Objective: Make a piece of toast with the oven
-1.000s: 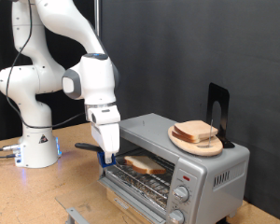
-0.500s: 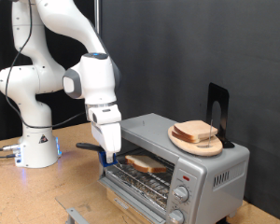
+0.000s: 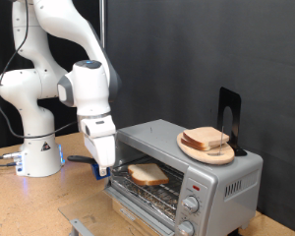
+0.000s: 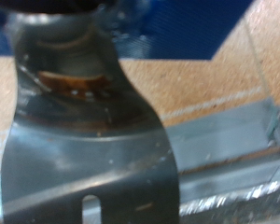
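The silver toaster oven (image 3: 202, 177) stands at the exterior view's lower right, its front open. A piece of toast (image 3: 147, 174) lies flat on the wire rack inside. My gripper (image 3: 99, 168) hangs just off the oven's left front corner, holding a spatula-like tool and clear of the toast. The wrist view is blurred: it shows a shiny metal sheet with a slot (image 4: 89, 149) over the wooden table (image 4: 215, 84), and no fingertips that I can make out.
A wooden plate with more bread slices (image 3: 207, 143) sits on top of the oven, with a black stand (image 3: 229, 116) behind it. The arm's base (image 3: 37, 152) is at the exterior view's left. The knobs (image 3: 192, 205) are on the oven's right front.
My gripper has drawn back from the oven's opening towards the exterior view's left and sits a little lower. The toast stays on the rack.
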`<state>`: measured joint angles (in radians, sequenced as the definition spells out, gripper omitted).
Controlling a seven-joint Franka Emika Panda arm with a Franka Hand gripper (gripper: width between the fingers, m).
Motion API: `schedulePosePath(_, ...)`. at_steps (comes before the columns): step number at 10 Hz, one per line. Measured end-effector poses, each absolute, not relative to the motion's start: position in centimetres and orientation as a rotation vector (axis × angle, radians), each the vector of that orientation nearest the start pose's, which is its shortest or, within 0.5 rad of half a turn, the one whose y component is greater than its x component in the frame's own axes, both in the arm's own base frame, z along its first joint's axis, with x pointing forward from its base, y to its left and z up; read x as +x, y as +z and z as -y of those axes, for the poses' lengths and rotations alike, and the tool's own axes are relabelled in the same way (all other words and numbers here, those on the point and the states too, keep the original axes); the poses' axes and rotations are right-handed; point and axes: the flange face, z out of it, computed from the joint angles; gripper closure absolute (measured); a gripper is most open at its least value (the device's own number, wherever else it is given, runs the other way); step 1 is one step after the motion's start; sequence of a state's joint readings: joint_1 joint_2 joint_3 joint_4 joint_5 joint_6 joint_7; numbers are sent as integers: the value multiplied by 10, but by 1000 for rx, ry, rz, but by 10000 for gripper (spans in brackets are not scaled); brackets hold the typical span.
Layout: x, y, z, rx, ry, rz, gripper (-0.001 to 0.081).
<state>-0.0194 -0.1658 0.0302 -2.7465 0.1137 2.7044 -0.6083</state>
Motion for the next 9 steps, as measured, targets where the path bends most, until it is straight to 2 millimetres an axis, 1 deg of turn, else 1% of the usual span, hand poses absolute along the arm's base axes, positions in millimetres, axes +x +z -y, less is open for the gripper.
schedulePosePath(2, 397, 282, 12, -3014, -212, 796, 405)
schedulePosePath(5, 393, 283, 21, -3014, -215, 786, 405)
schedulePosePath(7, 393, 283, 21, -3018, -216, 768, 405)
schedulePosePath(9, 398, 284, 15, -3033, -219, 702, 405)
